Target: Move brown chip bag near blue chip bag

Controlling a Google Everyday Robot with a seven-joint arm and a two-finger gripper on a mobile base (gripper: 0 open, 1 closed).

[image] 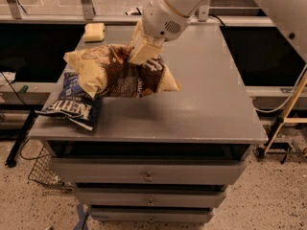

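Note:
The brown chip bag (120, 73), dark brown with pale tan ends, hangs lifted above the grey cabinet top (201, 104), its left end over the blue bag. My gripper (141, 54) is shut on the brown bag's upper middle, its tan fingers (144, 51) pinching the crinkled top. The blue chip bag (72, 104), navy with white "Kettle" lettering, lies flat at the cabinet's front left corner, partly hidden under the brown bag's left end.
A yellow sponge (94, 31) lies at the back left of the cabinet top. The cabinet has drawers (148, 174) below. A wire basket (41, 171) sits on the floor at left. A yellow stand (283, 123) is at right.

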